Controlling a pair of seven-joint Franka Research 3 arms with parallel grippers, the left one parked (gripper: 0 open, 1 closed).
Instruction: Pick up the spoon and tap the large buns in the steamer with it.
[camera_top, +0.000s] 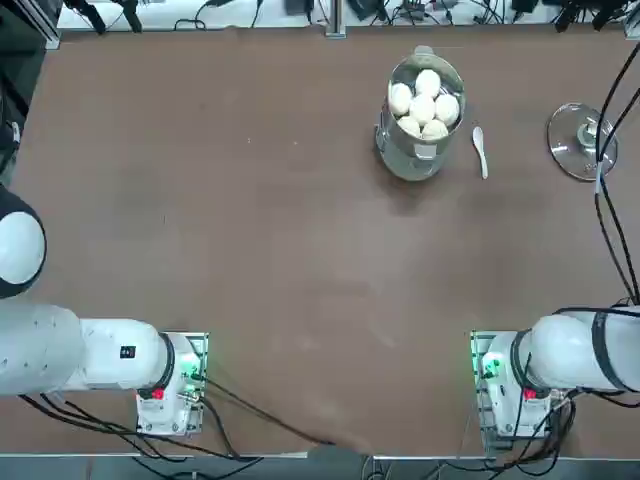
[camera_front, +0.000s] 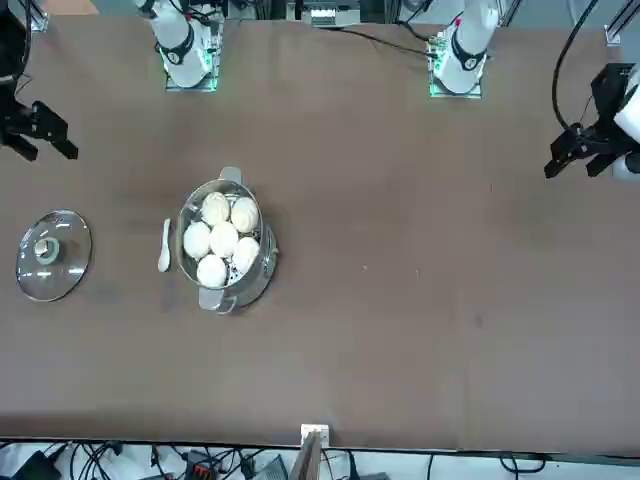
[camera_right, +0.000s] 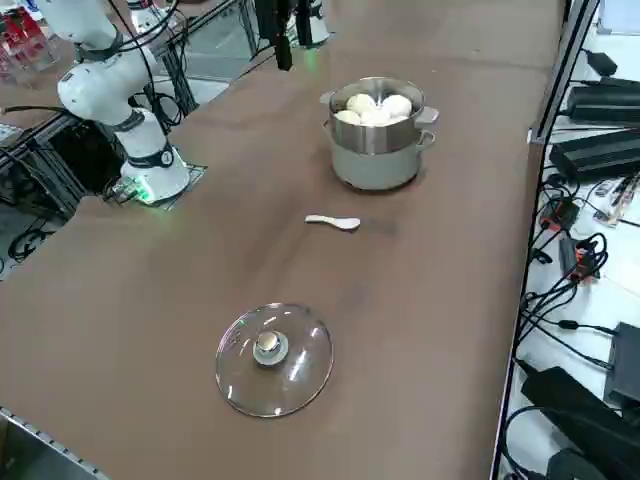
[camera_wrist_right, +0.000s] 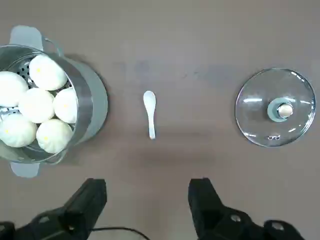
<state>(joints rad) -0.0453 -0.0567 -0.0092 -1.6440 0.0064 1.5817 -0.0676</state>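
Spoon (camera_wrist_right: 150, 113) untouched, lying centre frame on counter (camera_wrist_right: 200, 40).
Right claw (camera_wrist_right: 147, 200) apart, empty, high above; spoon likely light, slippery, brittle: pinch handle.

Shiny metal steamer (camera_top: 420, 140), glossy white spoon (camera_top: 480, 150), matt table (camera_top: 250, 250).

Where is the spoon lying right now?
In the top view, the spoon lies flat on the table between the steamer on its left and the glass lid on its right.
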